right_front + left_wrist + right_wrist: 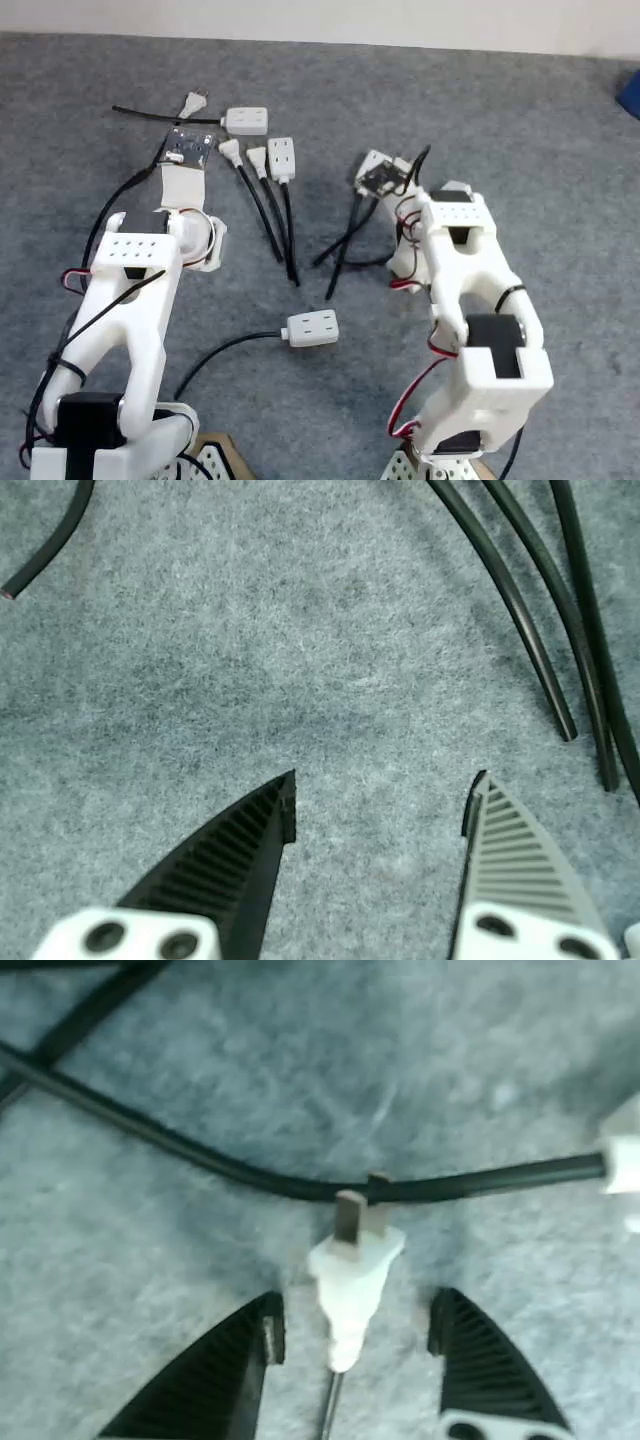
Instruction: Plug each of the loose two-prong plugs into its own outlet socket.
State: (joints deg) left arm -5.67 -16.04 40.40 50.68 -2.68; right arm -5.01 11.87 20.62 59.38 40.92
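My right gripper [355, 1305] is open, and a white two-prong plug [350, 1265] lies on the carpet between its fingers without touching them. The prongs point at a black cable [200, 1155] crossing just beyond. My left gripper [380, 790] is open over bare carpet with nothing between its fingers. In the high view, four white outlet blocks lie on the carpet: one at the back [246, 120], one beside it [281, 158], one near the front [312, 328] and one partly hidden by my right gripper. Loose plugs lie at the back [195, 102] and next to the outlets [230, 150], [257, 158].
Grey carpet [560, 180] covers the table. Black cables [268, 215] run from the back plugs and outlet toward the middle; three of them [560, 630] pass beside my left gripper. More cables [345, 240] lie by the right arm. A blue object [630, 92] sits at the far right edge.
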